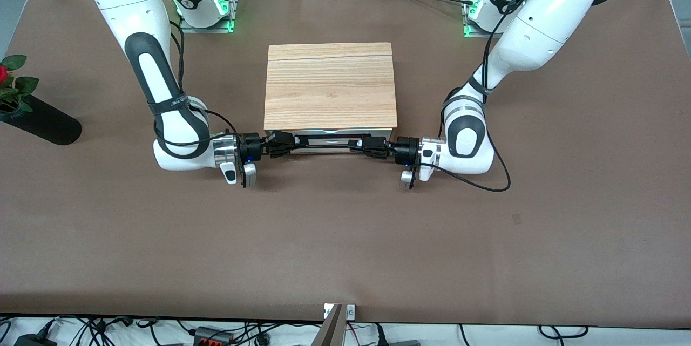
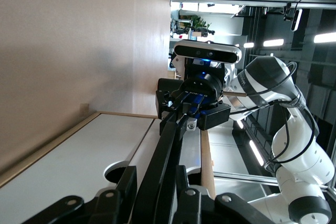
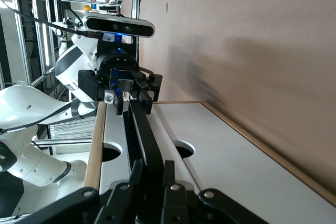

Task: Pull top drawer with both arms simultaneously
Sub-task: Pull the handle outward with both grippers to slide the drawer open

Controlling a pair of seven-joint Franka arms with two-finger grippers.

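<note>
The top drawer's white front [image 1: 330, 132] sits just under the near edge of the light-wood cabinet top [image 1: 330, 87]. Its black bar handle [image 1: 324, 142] runs across the front. My right gripper [image 1: 280, 145] is shut on the handle's end toward the right arm. My left gripper [image 1: 372, 147] is closing on the other end. In the left wrist view the handle [image 2: 165, 150] runs between my left gripper's [image 2: 156, 187] fingers [image 2: 126, 182] beside the drawer front [image 2: 193, 153]. In the right wrist view the handle [image 3: 147, 140] sits in my right gripper [image 3: 152, 182], beside the drawer front [image 3: 114, 135].
A lower white panel [image 2: 79, 161] with a round cutout lies below the top drawer. A black vase with a red rose [image 1: 38, 119] lies at the right arm's end of the brown table [image 1: 345, 238]. A camera post [image 1: 334, 324] stands at the near edge.
</note>
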